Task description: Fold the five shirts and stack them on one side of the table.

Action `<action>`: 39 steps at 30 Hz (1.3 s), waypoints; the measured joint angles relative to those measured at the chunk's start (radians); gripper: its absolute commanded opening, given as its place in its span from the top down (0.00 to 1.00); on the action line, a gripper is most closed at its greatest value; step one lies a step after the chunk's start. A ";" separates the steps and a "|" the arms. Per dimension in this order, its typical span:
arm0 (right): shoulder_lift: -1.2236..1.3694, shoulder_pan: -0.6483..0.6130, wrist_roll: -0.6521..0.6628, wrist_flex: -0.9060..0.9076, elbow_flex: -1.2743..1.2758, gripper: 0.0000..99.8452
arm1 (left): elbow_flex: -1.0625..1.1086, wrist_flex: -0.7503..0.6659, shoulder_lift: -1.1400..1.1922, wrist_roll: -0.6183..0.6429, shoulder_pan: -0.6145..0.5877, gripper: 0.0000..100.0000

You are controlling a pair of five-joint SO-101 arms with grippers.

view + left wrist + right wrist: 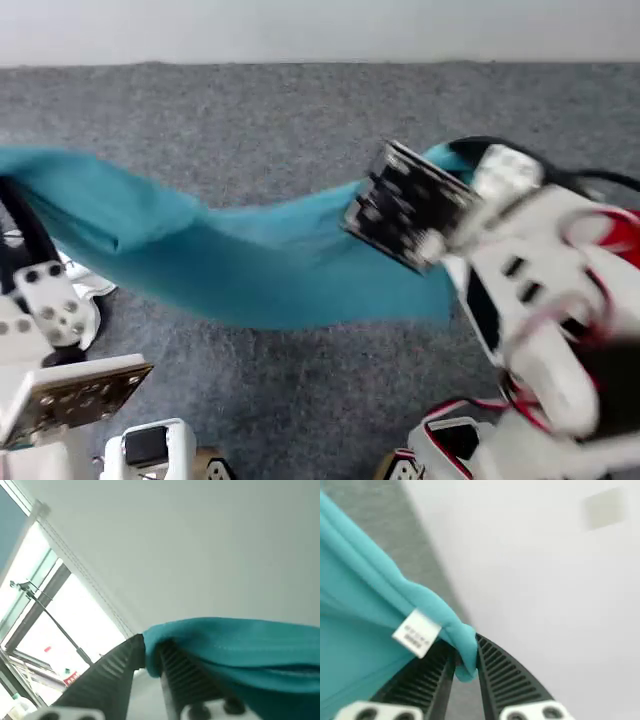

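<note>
High view: a single teal shirt (250, 260) is stretched in a long, sagging band above the grey, carpet-like surface (300, 130), running from the far left edge across to the right of centre. Its middle droops lowest, and one loose fold hangs down near the left end. The left arm (45, 300), white with black joints, stands at the left edge below that end of the cloth. The right arm (540, 300), white with red and black cables, rises at the right, and its dark wrist board (410, 205) sits in front of the shirt's other end. A pale wall (300, 30) runs along the far side of the surface.

Left wrist view: the left tool (151, 647) is clamped on a rolled edge of the teal shirt (240, 640), with the fabric pinched between two black ribbed fingers (112, 672) and spilling away to one side. Behind it are a pale ceiling and a bright window (40, 610).

Right wrist view: the right tool (466, 652) is closed on a bunched hem of the teal shirt (355, 580), a knob of cloth squeezed between its ribbed black fingers (502, 672). A small white label (416, 632) hangs from the hem just beside the grip. The grey surface (427, 565) and the white wall (545, 580) lie beyond.
</note>
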 measured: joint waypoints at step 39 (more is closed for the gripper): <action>-0.098 0.255 0.092 -0.049 0.292 0.99 | -0.092 0.095 0.190 -0.063 0.021 0.99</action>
